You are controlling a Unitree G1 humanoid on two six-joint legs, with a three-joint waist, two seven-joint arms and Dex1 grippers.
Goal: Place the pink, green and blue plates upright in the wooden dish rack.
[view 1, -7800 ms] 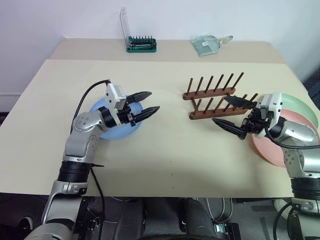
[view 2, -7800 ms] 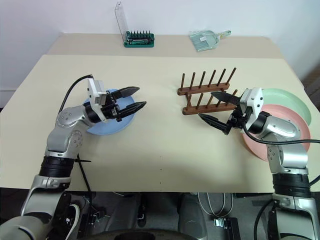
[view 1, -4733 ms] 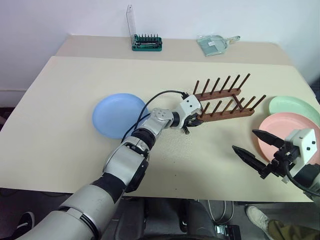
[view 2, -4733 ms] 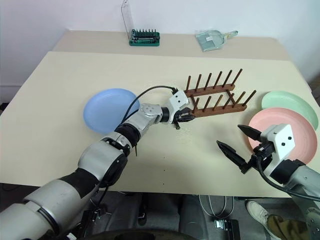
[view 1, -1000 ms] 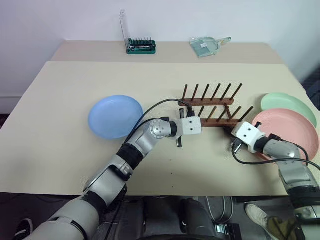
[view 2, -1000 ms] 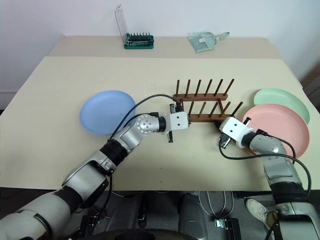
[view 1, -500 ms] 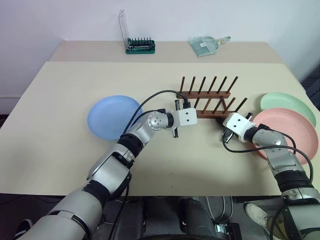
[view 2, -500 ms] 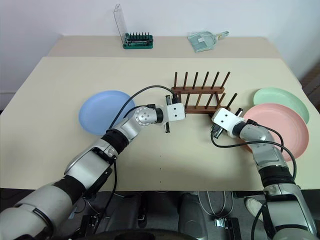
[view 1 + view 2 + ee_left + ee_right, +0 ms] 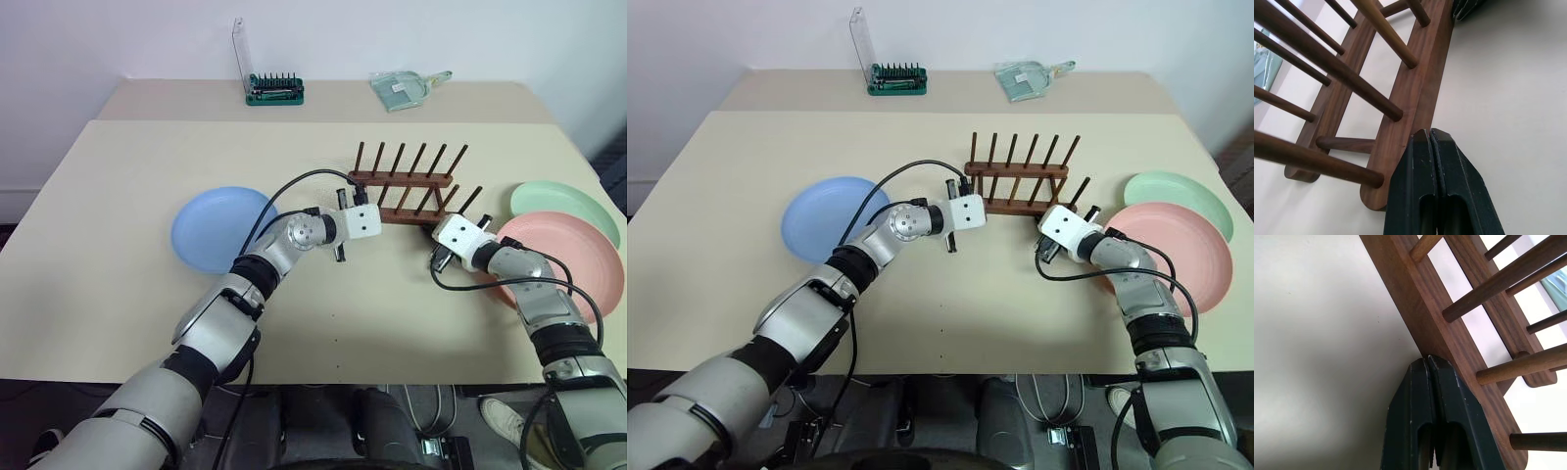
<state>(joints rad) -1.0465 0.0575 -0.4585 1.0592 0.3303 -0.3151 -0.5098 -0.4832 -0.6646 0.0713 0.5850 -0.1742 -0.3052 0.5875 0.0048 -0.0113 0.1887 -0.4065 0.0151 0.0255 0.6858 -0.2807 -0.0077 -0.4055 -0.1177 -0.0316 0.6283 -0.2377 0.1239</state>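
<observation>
Nearest you, both arms reach over the bare tabletop (image 9: 323, 323) toward the wooden dish rack (image 9: 407, 196). The left gripper (image 9: 1428, 134) has its two black fingers pressed together on nothing, tips touching the near rail at the rack's left end; the right gripper (image 9: 1426, 361) is likewise closed and empty, tips against the same rail toward its right end. Judged from this, you are nudging the rack into position, and no plate is yet loaded. The rack reads as light, rigid wood with thin upright pegs: it should slide easily under a push and could skid or tip if you press high on the pegs, so keep contact low on the rail. The blue plate (image 9: 223, 227) lies flat to the rack's left; the pink plate (image 9: 578, 259) lies flat to its right, just behind the right forearm, with the green plate (image 9: 565, 206) beyond it and partly overlapped by it. These plates look stiff, smooth and shallow, probably slippery; take each at its rim. The green plate's near edge is hidden under the pink one, and the wrist housings hide both grippers' fingertips from the head views. At the far edge stand a green tool holder (image 9: 275, 90) and a clear dustpan (image 9: 407, 88).
</observation>
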